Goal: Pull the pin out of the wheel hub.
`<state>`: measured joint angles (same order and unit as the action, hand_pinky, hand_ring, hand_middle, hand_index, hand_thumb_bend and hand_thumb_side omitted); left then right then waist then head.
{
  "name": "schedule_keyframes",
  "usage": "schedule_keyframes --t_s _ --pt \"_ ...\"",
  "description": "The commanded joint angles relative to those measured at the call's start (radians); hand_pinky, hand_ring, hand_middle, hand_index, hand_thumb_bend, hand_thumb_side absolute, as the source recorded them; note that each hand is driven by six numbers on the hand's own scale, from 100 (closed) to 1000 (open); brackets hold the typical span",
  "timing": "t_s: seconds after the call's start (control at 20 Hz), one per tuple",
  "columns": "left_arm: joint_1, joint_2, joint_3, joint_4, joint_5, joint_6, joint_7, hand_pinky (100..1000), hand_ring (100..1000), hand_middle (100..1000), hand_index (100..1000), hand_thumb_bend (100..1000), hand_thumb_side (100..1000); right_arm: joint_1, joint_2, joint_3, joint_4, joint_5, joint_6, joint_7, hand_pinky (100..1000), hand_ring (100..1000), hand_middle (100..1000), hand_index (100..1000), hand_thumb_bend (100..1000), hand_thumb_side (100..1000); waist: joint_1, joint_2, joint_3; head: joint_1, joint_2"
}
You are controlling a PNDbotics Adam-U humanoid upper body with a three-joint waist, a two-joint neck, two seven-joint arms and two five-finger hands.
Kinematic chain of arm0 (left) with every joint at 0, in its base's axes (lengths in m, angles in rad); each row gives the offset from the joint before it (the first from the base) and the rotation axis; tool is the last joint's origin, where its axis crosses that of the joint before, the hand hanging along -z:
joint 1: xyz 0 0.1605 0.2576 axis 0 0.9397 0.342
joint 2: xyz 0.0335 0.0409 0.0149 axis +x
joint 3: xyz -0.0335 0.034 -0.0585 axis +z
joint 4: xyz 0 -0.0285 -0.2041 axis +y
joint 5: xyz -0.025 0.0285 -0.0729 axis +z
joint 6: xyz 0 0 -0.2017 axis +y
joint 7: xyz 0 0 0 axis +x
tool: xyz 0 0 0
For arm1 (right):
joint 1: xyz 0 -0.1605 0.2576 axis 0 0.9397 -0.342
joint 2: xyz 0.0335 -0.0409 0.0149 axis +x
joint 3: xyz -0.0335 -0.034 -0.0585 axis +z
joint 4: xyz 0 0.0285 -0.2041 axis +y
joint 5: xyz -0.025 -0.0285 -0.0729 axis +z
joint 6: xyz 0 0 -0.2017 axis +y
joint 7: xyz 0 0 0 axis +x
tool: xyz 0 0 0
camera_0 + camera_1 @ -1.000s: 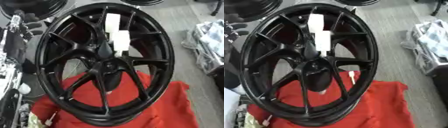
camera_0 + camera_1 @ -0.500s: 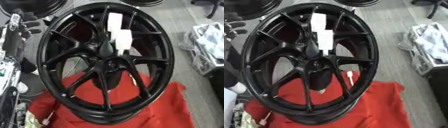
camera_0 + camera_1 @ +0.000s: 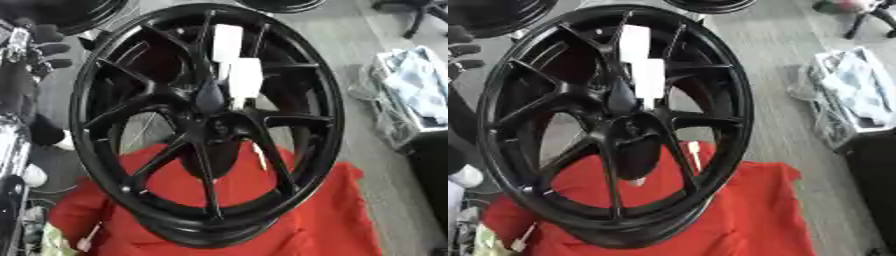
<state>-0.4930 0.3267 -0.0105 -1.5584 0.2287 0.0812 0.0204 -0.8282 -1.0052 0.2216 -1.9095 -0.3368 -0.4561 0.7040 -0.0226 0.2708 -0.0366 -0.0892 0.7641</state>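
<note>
Looking through the left eye, you see the black wheel (image 3: 206,125) standing on red cloth (image 3: 306,215), a white pin (image 3: 244,82) above its hub (image 3: 214,125). Through the right eye, your left hand (image 3: 461,50) shows dark outstretched fingers, holding nothing. Pinch the pin's stiff, light body.

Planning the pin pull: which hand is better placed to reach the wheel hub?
Left, probably. The left hand sits just outside the wheel at upper left, a short reach from the hub. The right hand shows in no view.
</note>
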Motion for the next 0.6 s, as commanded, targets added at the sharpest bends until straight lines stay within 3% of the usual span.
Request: schedule_keyframes --t_s 0.05,0.2,0.45,0.6 --pt "-0.008 0.031 -0.001 -0.011 -0.005 -0.001 -0.004 702 730 661 732 100 773 -0.029 -0.055 0.044 -0.016 0.083 -0.068 0.061 889 834 786 866 100 388 -0.002 -0.024 0.000 -0.003 0.006" --pt "-0.008 0.033 0.000 -0.010 -0.004 0.000 -0.004 703 731 661 732 100 773 -0.034 -0.059 0.085 0.003 0.135 -0.090 0.107 893 836 787 868 100 503 -0.005 -0.023 0.000 -0.004 0.006" --pt "-0.008 0.039 -0.001 -0.008 -0.003 0.001 -0.005 703 731 660 732 100 774 -0.045 -0.048 0.135 0.035 0.239 -0.065 0.141 881 831 790 883 100 627 -0.009 -0.023 -0.003 0.000 0.003" --pt "-0.006 0.045 0.001 -0.006 -0.002 -0.001 -0.001 701 728 656 729 100 772 -0.047 -0.034 0.159 0.027 0.313 -0.038 0.123 874 826 799 896 100 634 -0.012 -0.021 -0.005 0.005 0.001"
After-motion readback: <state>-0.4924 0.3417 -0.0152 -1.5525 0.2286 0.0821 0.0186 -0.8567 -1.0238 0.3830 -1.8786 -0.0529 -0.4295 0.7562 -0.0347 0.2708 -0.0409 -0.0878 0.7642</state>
